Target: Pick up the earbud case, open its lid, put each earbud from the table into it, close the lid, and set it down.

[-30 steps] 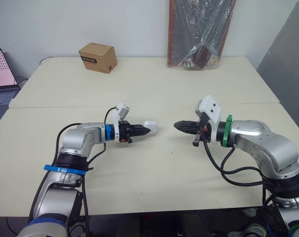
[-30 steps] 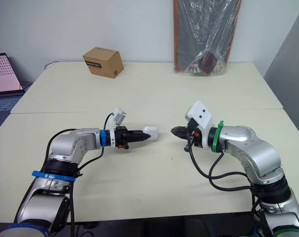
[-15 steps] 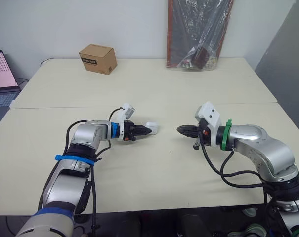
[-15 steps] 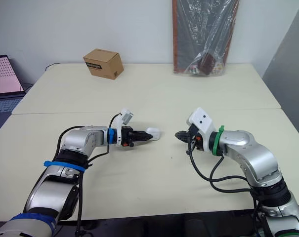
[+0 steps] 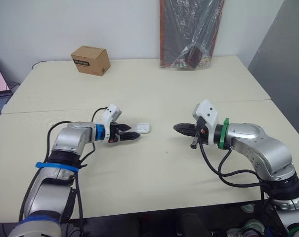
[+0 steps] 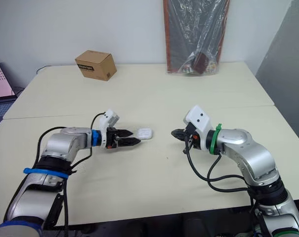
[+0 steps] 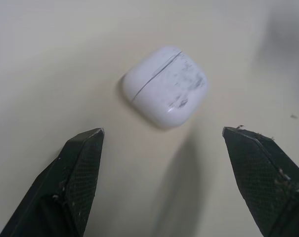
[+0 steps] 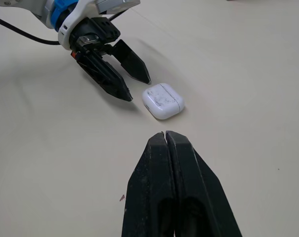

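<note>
Earbud case (image 7: 165, 86), white and rounded, lies flat on the pale surface (image 5: 154, 163) with its lid closed; the seam between lid and body shows as a thin line across one end. It sits just ahead of the left hand (image 5: 135, 134), a little past the fingertips and in line with the gap between them, touching neither finger. That hand is spread wide and grips nothing, its two black fingers (image 7: 80, 168) low over the surface and angled toward the case.

From the opposite side the right hand (image 8: 164, 134) points at the case, well apart from it. Its two fingers are pressed together along their whole length with nothing between them. The case lies between the two hands, much nearer the left hand than the right, and is free of both.

Far beyond the left hand, near the back edge of the surface, stands a small cardboard box (image 5: 90, 60). Far beyond the right hand, a dark bundle in clear plastic wrap (image 5: 189, 32) leans against the wall. A laptop (image 6: 1, 79) shows out past the left arm.
</note>
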Robot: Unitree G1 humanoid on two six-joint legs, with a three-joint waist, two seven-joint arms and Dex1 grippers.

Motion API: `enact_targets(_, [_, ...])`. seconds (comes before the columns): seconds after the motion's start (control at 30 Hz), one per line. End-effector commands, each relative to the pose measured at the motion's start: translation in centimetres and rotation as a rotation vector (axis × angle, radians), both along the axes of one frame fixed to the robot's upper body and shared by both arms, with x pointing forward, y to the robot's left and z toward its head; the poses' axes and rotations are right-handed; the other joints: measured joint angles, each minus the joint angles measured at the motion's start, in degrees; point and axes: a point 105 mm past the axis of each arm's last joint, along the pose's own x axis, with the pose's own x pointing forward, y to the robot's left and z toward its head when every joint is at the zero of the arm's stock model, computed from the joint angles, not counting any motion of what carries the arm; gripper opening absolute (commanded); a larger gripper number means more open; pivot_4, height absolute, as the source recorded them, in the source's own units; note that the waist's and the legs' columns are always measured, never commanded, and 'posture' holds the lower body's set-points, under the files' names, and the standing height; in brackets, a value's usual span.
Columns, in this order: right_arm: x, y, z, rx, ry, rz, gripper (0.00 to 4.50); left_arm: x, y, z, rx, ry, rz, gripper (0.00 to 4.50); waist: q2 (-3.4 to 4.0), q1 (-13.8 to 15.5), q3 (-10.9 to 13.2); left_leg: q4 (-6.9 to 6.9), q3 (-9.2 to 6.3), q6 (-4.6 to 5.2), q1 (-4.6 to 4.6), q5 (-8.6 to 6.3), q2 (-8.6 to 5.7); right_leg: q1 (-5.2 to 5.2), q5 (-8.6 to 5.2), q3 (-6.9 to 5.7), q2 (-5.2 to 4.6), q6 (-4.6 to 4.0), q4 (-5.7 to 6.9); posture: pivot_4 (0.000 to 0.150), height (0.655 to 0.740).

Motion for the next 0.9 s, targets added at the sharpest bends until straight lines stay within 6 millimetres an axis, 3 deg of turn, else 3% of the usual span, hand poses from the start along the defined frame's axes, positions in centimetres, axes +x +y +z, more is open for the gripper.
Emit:
enact_targets(0.03, [-0.8,0.5,1.9,0.043,-0.085,0.033,0.00,0.0,2.3,1.0,0.033,-0.077,0.086,4.06,0.00,0.0,0.0,0.00,0.00,0.00,-0.02,0.00,0.00,-0.01,0.00,-0.01,0.00,0.00,-0.01,0.150,0.7400])
enact_targets(0.23, [-2.5,0.6,2.2,0.085,-0.101,0.048,0.00,-0.9,3.7,1.9,0.025,-0.170,0.159,4.06,0.00,0.6,0.0,0.02,0.00,0.00,-0.23,0.00,-0.01,-0.07,-0.01,-0.06,-0.07,0.01,-0.10,0.150,0.7400])
enact_targets(0.37, [-4.1,0.6,1.5,0.132,-0.067,0.021,0.00,-3.1,4.0,1.9,-0.023,-0.215,0.176,4.06,-0.01,0.8,0.0,0.02,0.01,-0.01,-0.29,0.00,-0.03,-0.08,-0.01,-0.07,-0.15,0.02,-0.13,0.150,0.7400])
enact_targets(0.6, [-5.6,0.4,-1.2,0.219,0.053,-0.108,0.00,-7.2,4.6,-0.4,-0.050,-0.244,0.279,4.06,-0.01,1.3,0.0,0.00,0.00,-0.04,-0.30,-0.01,-0.07,-0.09,-0.05,-0.08,-0.28,0.06,-0.13,0.150,0.7400])
enact_targets(0.9, [-6.1,0.2,-2.8,0.243,0.126,-0.160,0.00,-9.3,4.9,-1.6,-0.049,-0.276,0.317,4.06,-0.05,1.5,0.0,0.06,0.10,-0.04,0.01,0.00,-0.10,0.12,-0.07,-0.01,-0.26,0.01,-0.13,0.150,0.7400])
